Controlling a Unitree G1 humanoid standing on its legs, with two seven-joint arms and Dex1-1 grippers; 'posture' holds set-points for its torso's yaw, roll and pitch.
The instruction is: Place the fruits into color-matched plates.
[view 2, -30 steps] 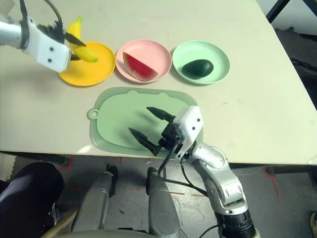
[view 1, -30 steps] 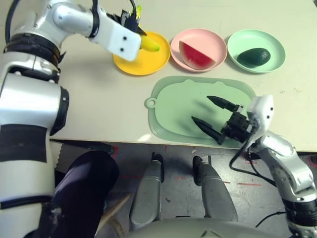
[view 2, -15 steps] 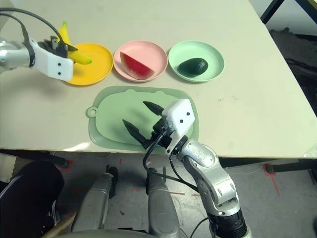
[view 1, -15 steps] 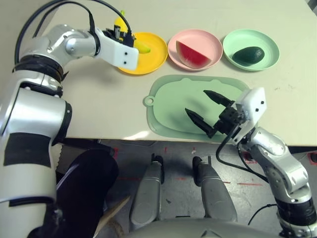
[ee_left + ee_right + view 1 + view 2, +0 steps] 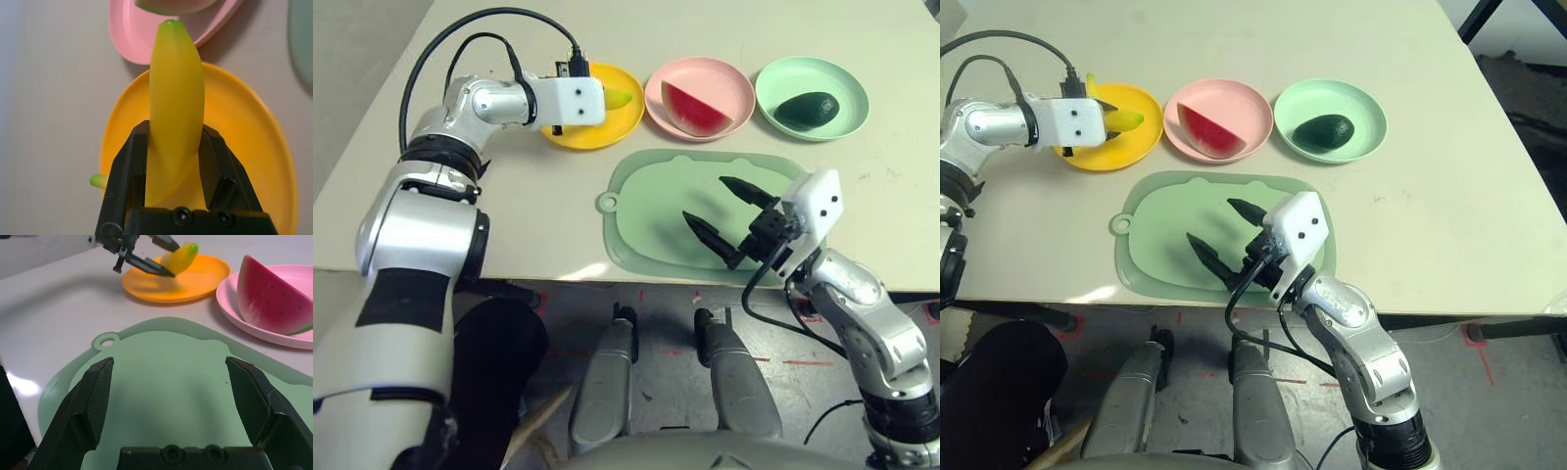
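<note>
My left gripper (image 5: 175, 131) is shut on the yellow banana (image 5: 176, 98) and holds it low over the yellow-orange plate (image 5: 607, 129) at the back left. Whether the banana touches the plate I cannot tell. The red watermelon wedge (image 5: 695, 108) lies in the pink plate (image 5: 705, 70), the middle one. The dark green avocado (image 5: 806, 108) lies in the mint green plate (image 5: 850, 86) at the right. My right gripper (image 5: 705, 199) hangs open over the near right part of the green cutting mat (image 5: 651, 211), nothing between its fingers.
The rounded green cutting mat (image 5: 161, 396) lies bare near the table's front edge, its hanging hole to the left. The three plates stand in a row just behind it. Bare table spreads to the right of the mat and behind the plates.
My left arm has swung in and come down, so the banana now points across the yellow plate close over it. The right gripper stays open over the mat. The camera has shifted slightly.
</note>
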